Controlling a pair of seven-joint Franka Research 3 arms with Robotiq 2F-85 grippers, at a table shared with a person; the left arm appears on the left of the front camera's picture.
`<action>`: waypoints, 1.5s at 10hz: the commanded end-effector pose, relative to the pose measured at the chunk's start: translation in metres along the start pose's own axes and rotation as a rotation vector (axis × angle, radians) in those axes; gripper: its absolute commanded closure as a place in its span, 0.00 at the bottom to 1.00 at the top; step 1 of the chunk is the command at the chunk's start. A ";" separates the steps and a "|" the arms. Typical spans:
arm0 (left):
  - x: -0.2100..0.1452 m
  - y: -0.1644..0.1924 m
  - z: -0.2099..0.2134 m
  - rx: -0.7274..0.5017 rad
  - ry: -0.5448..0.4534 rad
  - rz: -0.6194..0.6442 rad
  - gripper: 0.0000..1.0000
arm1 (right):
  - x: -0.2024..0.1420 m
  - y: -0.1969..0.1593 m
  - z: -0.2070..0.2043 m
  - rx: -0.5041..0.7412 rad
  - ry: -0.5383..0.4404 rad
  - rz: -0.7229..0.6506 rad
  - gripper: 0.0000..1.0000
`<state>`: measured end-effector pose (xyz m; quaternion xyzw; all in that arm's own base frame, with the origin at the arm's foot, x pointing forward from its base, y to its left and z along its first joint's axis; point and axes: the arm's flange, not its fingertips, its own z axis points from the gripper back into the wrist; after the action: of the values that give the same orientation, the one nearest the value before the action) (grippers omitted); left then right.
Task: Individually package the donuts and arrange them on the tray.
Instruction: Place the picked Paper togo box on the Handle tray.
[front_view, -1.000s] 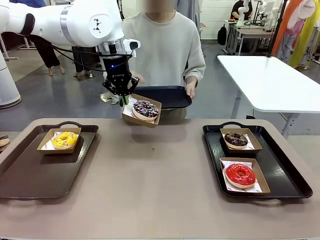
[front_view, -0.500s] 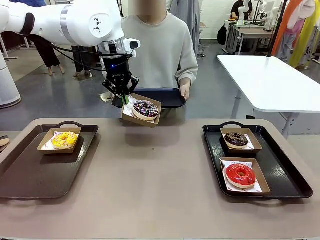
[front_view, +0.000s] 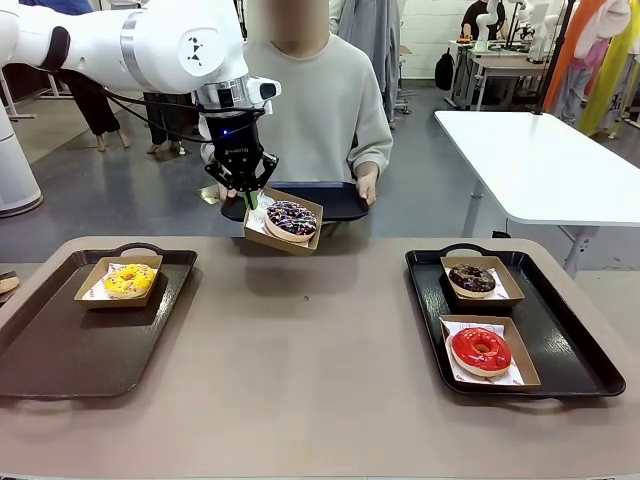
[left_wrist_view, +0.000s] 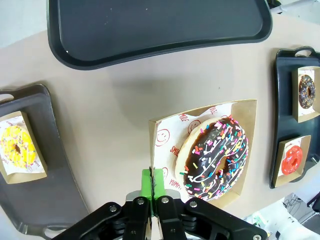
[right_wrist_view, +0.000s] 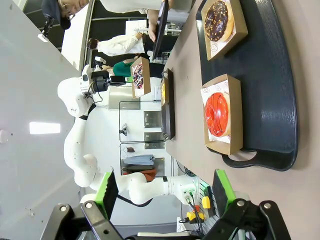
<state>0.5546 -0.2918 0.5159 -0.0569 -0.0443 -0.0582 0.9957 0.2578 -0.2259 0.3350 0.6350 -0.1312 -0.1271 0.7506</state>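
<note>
- Sprinkled donut (front_view: 291, 218) sits in a box (left_wrist_view: 247, 112) held in the air above the table's far edge
- Left gripper (left_wrist_view: 154, 184) pinches the box's rim
- Right gripper (right_wrist_view: 165, 189) spread wide, holding nothing
- Person holds a tray (front_view: 335, 197) just behind the box

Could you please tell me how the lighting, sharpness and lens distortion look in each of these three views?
Front view: even, soft light, a faint shadow on the beige table under the raised brown cardboard box; sharp. Left wrist view: wide-angle bowing curves the black tray the person holds; the sprinkled chocolate donut is crisp. Right wrist view: rolled sideways, glare on the glossy red donut, background washed out.
</note>
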 end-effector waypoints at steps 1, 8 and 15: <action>-0.006 0.002 0.002 0.000 -0.007 0.003 1.00 | 0.000 0.000 0.002 0.004 -0.004 0.002 0.00; -0.073 0.120 0.008 0.015 0.027 0.013 0.99 | 0.000 0.000 0.002 0.004 -0.004 0.002 0.00; -0.149 0.273 -0.028 -0.054 0.098 0.166 0.99 | 0.000 0.000 0.002 0.004 -0.004 0.002 0.00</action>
<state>0.4527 -0.0147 0.4462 -0.0775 0.0248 0.0232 0.9964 0.2572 -0.2275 0.3353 0.6342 -0.1324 -0.1286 0.7508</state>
